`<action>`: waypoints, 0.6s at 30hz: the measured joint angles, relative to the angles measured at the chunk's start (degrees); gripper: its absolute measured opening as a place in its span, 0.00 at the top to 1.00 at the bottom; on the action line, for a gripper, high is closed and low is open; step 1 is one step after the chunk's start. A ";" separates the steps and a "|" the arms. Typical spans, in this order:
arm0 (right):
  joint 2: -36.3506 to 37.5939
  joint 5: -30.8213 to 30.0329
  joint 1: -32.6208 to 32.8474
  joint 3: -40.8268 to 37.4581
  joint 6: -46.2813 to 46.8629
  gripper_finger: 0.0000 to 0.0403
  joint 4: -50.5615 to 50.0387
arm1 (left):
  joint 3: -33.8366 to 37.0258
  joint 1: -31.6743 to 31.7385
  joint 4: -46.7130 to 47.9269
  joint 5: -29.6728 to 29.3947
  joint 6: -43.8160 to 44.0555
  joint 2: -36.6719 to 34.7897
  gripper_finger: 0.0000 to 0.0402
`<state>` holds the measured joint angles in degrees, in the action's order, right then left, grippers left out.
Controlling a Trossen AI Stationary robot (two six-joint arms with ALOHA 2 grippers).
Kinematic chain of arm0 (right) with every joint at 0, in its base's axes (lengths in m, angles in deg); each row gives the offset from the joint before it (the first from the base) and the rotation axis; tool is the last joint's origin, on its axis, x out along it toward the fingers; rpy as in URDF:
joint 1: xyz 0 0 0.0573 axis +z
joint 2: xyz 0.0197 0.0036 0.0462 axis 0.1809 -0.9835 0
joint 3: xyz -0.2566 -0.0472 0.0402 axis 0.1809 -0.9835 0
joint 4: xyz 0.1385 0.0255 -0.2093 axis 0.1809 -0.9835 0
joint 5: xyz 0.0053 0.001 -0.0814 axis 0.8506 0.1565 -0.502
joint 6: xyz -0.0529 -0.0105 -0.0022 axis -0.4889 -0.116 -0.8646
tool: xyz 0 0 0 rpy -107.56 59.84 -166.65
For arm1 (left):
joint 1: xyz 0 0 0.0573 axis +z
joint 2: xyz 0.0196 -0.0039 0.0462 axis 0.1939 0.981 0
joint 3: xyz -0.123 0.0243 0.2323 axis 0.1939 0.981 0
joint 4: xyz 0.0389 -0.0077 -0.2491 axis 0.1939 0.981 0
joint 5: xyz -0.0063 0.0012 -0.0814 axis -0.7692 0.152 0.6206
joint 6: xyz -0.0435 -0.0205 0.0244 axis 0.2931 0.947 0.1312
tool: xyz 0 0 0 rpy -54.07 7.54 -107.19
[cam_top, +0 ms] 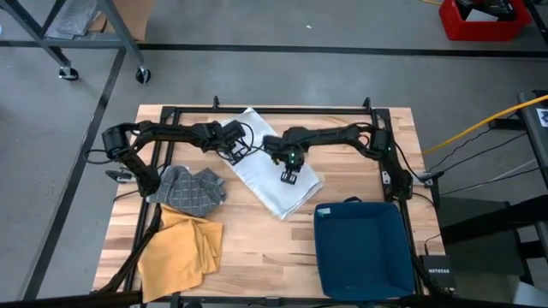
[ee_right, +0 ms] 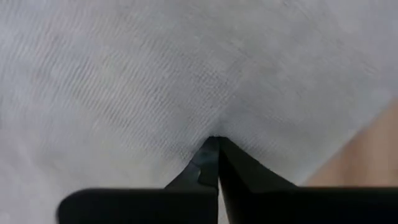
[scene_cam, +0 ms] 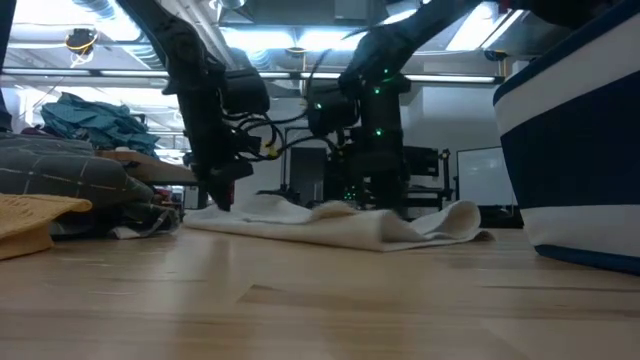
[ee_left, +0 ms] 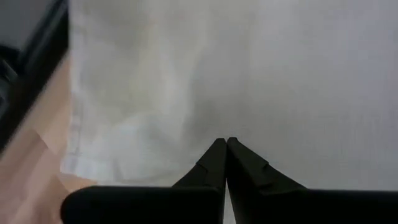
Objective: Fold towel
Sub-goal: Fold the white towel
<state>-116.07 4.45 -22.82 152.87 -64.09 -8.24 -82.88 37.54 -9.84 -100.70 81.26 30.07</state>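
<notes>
On the white towel (cam_top: 276,175), which lay flat and slantwise near the middle of the wooden table (cam_top: 257,257), both grippers were down against the cloth: the left gripper (cam_top: 236,152) at the towel's edge on the side of the grey checked cloth (cam_top: 190,186), the right gripper (cam_top: 290,170) over the towel's middle. Each wrist view showed the two dark fingers (ee_left: 225,163) pressed together with white weave under their tips (ee_right: 216,163), so both were closed, and whether any fabric was actually pinched could not be told. To fold well from here, each gripper probably needed a firm bite on only one layer, with both lifting together and level, so the raised part would travel over the rest without dragging the towel across the wood. A yellow cloth (cam_top: 181,251) lay beyond the checked cloth, away from the towel, and a dark blue bin (cam_top: 364,248) stood near the towel's nearer corner on the other side. Behind the towel in the low view, the room showed bright ceiling lights, a heap of clothes (scene_cam: 90,120) and a whiteboard (scene_cam: 506,182).
</notes>
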 joint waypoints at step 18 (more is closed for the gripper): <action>0.86 2.02 12.00 -0.15 7.53 0.98 13.51 | 0.00 1.48 -11.15 3.72 -11.88 -0.43 1.00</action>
<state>-115.22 6.46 -10.82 152.72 -56.56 5.27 -82.88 39.02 -20.99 -96.99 69.38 29.64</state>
